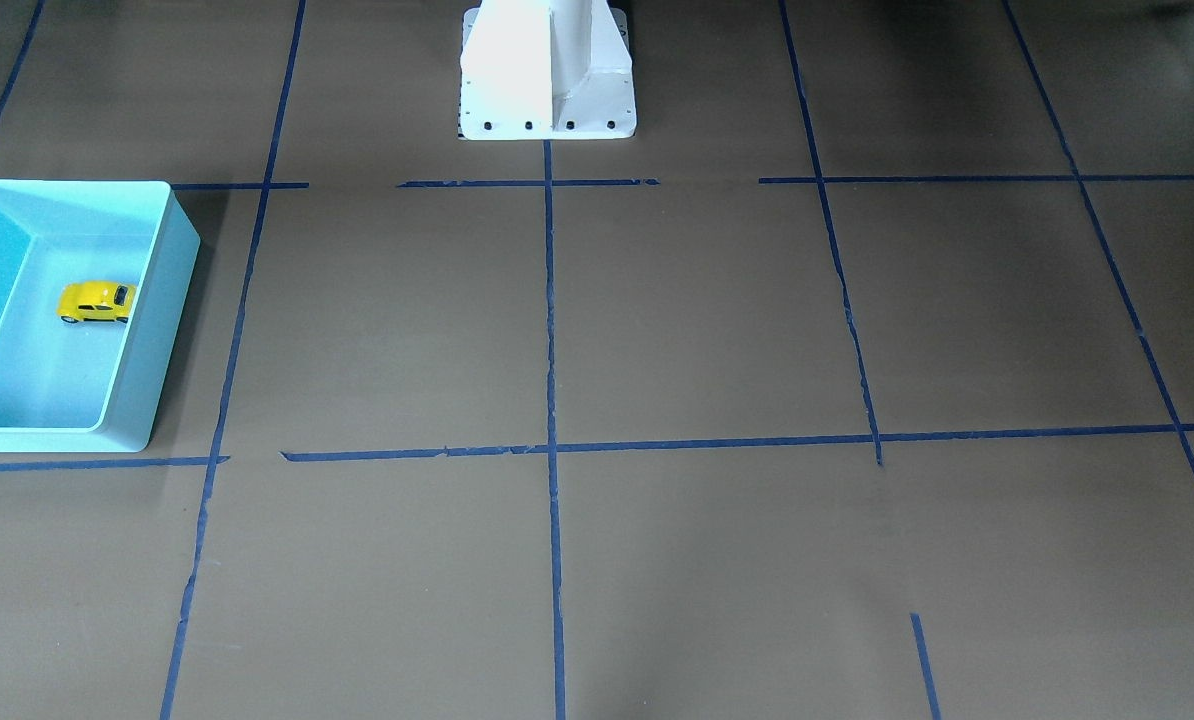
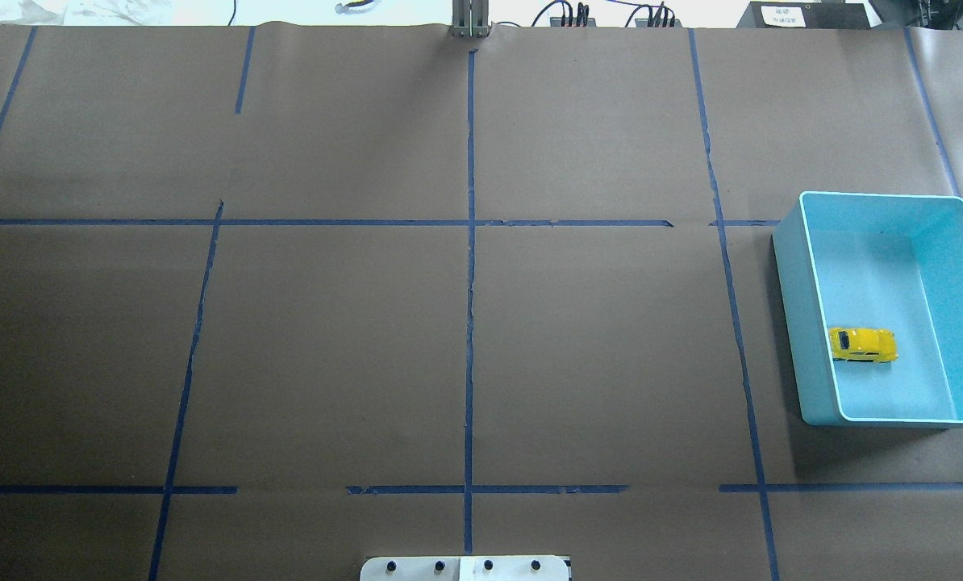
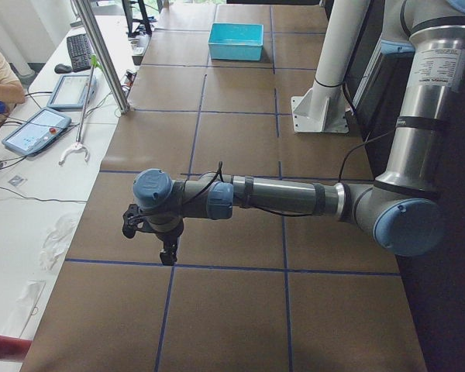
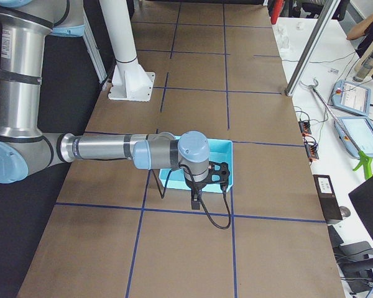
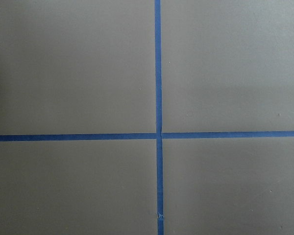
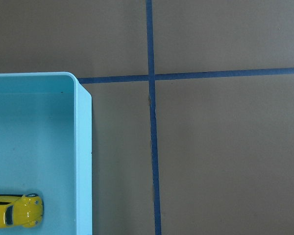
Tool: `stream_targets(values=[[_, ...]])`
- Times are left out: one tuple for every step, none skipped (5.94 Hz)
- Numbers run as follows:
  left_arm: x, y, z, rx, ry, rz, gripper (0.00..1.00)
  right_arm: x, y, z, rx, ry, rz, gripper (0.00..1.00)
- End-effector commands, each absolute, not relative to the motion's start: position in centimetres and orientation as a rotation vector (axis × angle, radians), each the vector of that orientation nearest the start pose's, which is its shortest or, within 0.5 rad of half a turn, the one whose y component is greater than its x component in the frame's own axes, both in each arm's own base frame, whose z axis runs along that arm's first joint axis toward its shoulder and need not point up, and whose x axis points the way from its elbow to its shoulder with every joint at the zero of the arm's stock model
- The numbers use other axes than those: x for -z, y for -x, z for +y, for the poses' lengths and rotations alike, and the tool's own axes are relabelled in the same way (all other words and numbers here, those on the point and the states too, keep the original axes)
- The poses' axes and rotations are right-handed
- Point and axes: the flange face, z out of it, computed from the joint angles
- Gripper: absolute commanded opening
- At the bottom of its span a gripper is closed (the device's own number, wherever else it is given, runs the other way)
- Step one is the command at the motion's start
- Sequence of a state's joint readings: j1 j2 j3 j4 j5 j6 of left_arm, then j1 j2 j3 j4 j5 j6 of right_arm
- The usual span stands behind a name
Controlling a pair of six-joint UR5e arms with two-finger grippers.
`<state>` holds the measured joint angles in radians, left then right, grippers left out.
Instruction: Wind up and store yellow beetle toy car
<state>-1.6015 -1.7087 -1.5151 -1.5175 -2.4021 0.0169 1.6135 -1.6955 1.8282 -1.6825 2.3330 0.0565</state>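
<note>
One toy stowed: yellow beetle toy car [image 1: 97, 302] on its wheels inside turquoise bin [image 1: 171, 300], seemingly already stored. Raised near bin, right gripper [image 4: 196, 202]; well apart from it, left gripper [image 3: 168, 253]; cannot tell either's opening.

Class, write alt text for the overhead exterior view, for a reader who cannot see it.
A tiny yellow beetle toy car sits inside an open turquoise bin near the right edge of a brown paper-covered table marked into a grid with blue tape. Of the robot, only its white base plate shows, at the bottom edge.
</note>
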Motion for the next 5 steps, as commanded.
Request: stream_targets(values=[[-61.5, 7.7, -54.9, 0.001, -0.047, 0.829, 1.00, -61.1, -9.0, -43.0, -0.004, -0.019, -0.683, 1.00], [-61.5, 7.7, -54.9, -0.003, -0.050, 0.829, 1.00, -61.9, -9.1, -42.3, -0.002, -0.006, -0.685, 1.00], [-61.5, 7.7, -54.9, -0.003, -0.050, 0.827, 1.00, -62.7, -9.0, -41.6, 0.009, 0.004, -0.686, 1.00], [-61.5, 7.6, -54.9, -0.004, -0.049, 0.829, 1.00, -62.4, -9.0, -42.1, 0.005, 0.000, -0.687, 1.00], [-61.5, 7.6, -54.9, -0.004, -0.049, 0.829, 1.00, -62.4, -9.0, -42.2, 0.002, 0.001, -0.691, 1.00]])
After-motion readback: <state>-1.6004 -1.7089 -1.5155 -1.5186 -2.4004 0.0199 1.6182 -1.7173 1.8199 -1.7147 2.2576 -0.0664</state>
